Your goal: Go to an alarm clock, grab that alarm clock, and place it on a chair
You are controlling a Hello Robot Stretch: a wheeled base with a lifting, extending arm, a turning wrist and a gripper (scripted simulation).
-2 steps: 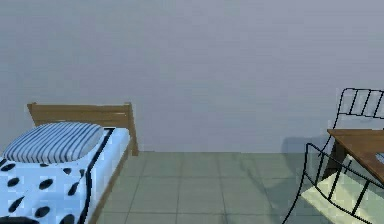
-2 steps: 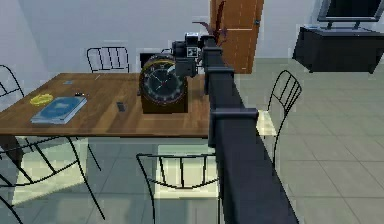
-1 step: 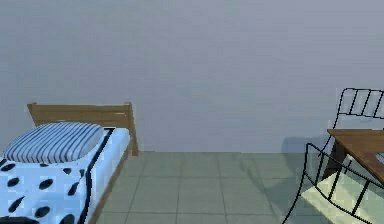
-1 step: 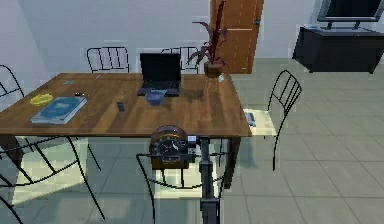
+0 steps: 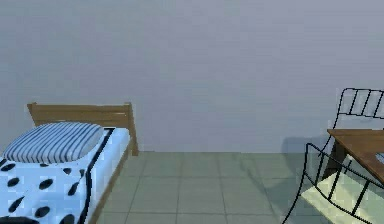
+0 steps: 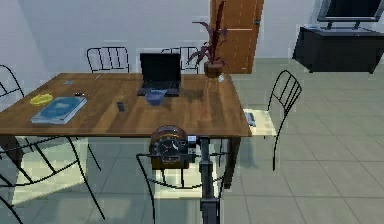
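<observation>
While the dark arm (image 6: 207, 196) rises from the bottom edge of the arm side view, the hand (image 6: 178, 150) at its far end sits at a brown-cased alarm clock (image 6: 168, 146) with a dark round face. The clock shows against the near edge of the long wooden worktop (image 6: 120, 120), just above the pale seat of a black wire chair (image 6: 160, 186) drawn up to that edge. Whether the hand holds the clock cannot be told, and the pictures do not show how its fingers are set.

On the worktop stand a black laptop (image 6: 160, 72) with its lid up and a potted plant (image 6: 213, 50) with reddish leaves. A small blue item (image 6: 155, 97) lies just before the laptop. Toward the arm side view's left lie a blue book (image 6: 60, 110) and a yellow object (image 6: 41, 99). More wire chairs ring the worktop, one at its right end (image 6: 283, 98) and two at the far side (image 6: 108, 58). Beyond are an orange door (image 6: 243, 30) and a dark cabinet (image 6: 340, 48) bearing a screen (image 6: 352, 9).

Ahead, the forward view shows a bed (image 5: 55, 185) with a spotted cover, a striped pillow (image 5: 55, 142) and a wooden headboard (image 5: 85, 108) against a plain wall. A worktop corner (image 5: 362, 148) and two wire chairs (image 5: 358, 103) (image 5: 318, 180) stand at that view's right.
</observation>
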